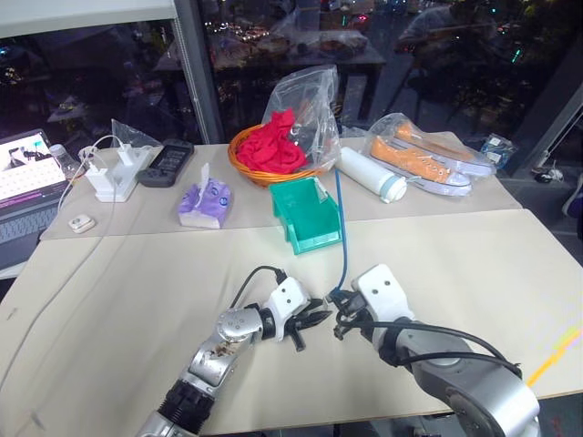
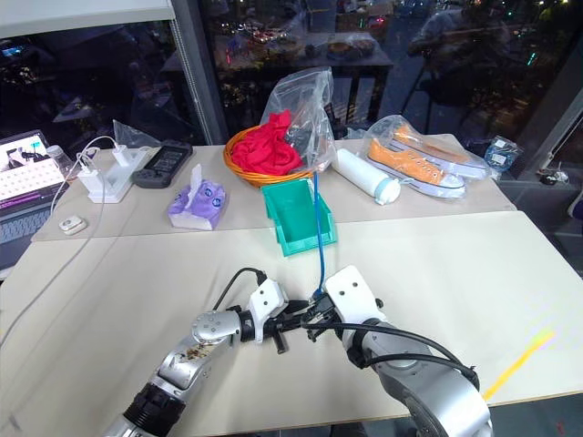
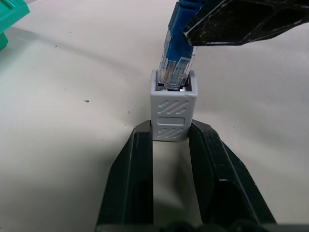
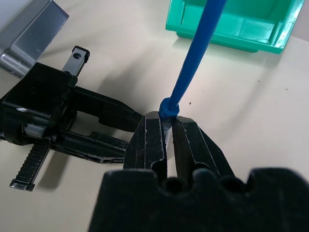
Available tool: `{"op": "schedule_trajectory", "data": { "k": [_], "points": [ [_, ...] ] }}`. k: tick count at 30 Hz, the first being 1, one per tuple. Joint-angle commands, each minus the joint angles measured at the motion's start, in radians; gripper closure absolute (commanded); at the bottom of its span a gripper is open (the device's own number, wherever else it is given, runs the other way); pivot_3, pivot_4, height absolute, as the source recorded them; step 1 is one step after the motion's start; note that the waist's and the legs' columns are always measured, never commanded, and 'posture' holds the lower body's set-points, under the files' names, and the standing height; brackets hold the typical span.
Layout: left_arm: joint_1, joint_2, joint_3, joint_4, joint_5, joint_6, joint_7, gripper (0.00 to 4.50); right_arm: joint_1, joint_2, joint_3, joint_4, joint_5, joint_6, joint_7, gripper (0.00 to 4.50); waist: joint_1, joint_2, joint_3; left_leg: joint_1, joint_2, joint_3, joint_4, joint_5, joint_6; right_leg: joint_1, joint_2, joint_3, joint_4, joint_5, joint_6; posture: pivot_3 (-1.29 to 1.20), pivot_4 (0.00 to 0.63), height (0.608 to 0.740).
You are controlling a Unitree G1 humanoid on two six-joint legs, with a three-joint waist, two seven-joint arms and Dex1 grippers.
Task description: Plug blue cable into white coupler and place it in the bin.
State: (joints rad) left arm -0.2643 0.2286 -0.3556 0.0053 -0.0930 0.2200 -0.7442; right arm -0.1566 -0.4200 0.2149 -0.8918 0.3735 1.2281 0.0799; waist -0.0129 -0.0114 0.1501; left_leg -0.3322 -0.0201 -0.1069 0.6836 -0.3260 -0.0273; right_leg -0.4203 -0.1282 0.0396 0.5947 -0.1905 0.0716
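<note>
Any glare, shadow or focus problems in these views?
Left eye view: window reflections, table evenly lit. Left wrist view: white coupler and blue cable plug sharp, soft shadow beside them. Right wrist view: near fingers sharp, bin softer.

Colours on the beige table

The blue cable (image 1: 342, 228) ends in a clear plug (image 3: 175, 72) showing thin coloured wires; the coupler (image 3: 172, 108) is pale grey-white with diagonal grooved stripes; the bin (image 1: 308, 217) is teal-green; the fingers (image 3: 133, 183) are matt black; the wire basket (image 1: 250, 159) is orange, its cloth (image 1: 276, 141) red; the tissue pack (image 1: 206, 202) is lilac; the shoes (image 1: 421, 157) are orange with white soles.
</note>
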Motion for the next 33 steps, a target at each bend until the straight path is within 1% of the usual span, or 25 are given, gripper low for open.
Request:
{"op": "schedule_trajectory", "data": {
  "k": [1, 11, 14, 22, 27, 33],
  "points": [
    [0.008, -0.003, -0.003, -0.038, -0.006, -0.008, 0.000, 3.89, 0.012, 0.007, 0.028, 0.043, -0.014, 0.058, -0.006, 4.50, 0.000, 0.000, 0.000, 0.000, 0.000, 0.000, 0.000, 0.000, 0.000, 0.000, 0.000, 0.000, 0.000, 0.000, 0.000, 0.00, 0.150, 0.732],
    [0.009, 0.002, -0.007, -0.039, -0.007, -0.009, -0.002, 3.89, 0.010, 0.020, 0.018, 0.035, -0.025, 0.066, -0.001, 4.50, -0.001, 0.000, -0.001, 0.000, 0.000, 0.000, 0.000, 0.000, 0.000, 0.000, 0.000, 0.000, 0.000, 0.000, 0.000, 0.00, 0.150, 0.732],
    [0.008, 0.003, -0.006, -0.037, -0.008, -0.009, -0.004, 3.89, 0.009, 0.017, -0.002, 0.015, -0.018, 0.082, 0.006, 4.50, -0.001, 0.000, -0.001, 0.000, 0.000, 0.000, 0.000, 0.000, 0.000, 0.000, 0.000, 0.000, 0.000, 0.000, 0.000, 0.00, 0.150, 0.732],
    [0.009, 0.009, -0.003, -0.039, -0.007, -0.008, -0.005, 3.89, 0.001, 0.024, 0.004, -0.001, -0.014, 0.126, 0.010, 4.50, -0.001, 0.000, -0.001, 0.000, 0.000, 0.000, 0.000, 0.000, 0.000, -0.001, 0.000, 0.000, 0.000, 0.000, 0.000, 0.00, 0.150, 0.732],
    [0.011, 0.010, -0.005, -0.044, -0.007, -0.008, -0.005, 3.89, -0.012, 0.035, 0.021, 0.018, -0.018, 0.139, 0.008, 4.50, -0.001, 0.000, -0.001, 0.000, 0.000, 0.000, -0.001, 0.000, 0.000, -0.001, 0.000, 0.000, 0.000, 0.000, 0.000, 0.00, 0.150, 0.732],
    [0.017, 0.014, -0.005, -0.050, -0.008, -0.005, -0.002, 3.89, -0.054, 0.061, 0.054, 0.085, -0.036, 0.147, -0.002, 4.50, -0.007, 0.001, -0.001, 0.001, 0.000, 0.000, -0.001, 0.000, 0.000, 0.000, 0.000, 0.000, 0.000, 0.000, 0.000, 0.00, 0.150, 0.732]
  ]
}}
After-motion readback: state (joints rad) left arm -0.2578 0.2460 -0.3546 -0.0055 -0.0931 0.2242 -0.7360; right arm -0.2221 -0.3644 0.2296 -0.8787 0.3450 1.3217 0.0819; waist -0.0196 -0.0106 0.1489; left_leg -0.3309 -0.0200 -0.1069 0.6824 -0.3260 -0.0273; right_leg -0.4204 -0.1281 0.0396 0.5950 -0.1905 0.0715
